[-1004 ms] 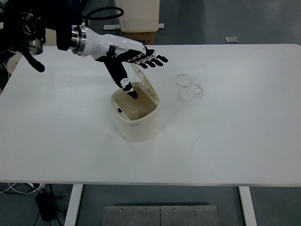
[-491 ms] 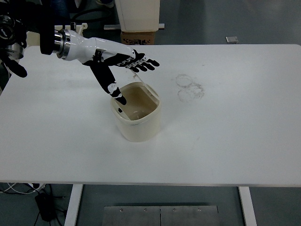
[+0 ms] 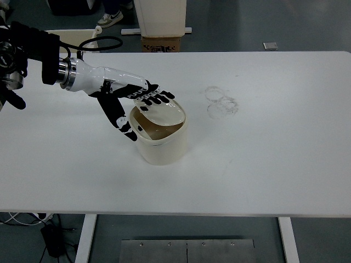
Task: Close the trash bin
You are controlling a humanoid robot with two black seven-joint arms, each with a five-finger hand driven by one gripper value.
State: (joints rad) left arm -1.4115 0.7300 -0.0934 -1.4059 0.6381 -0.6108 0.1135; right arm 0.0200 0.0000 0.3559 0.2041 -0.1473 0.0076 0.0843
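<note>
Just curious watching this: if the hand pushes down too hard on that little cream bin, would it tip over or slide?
The trash bin looks like light, thin plastic, so it could slide on the smooth white table. It seems squat, so tipping looks less likely. The left hand presses from above, not sideways.

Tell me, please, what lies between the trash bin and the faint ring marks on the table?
Nothing: in the head view, only bare white table separates the trash bin from the ring marks.

The white table [image 3: 263, 164] carries a cream trash bin [image 3: 163, 143] standing upright a little toward nine o'clock of its centre. Faint ring-shaped smudges [image 3: 221, 102] mark the tabletop at about two o'clock from the bin.
</note>
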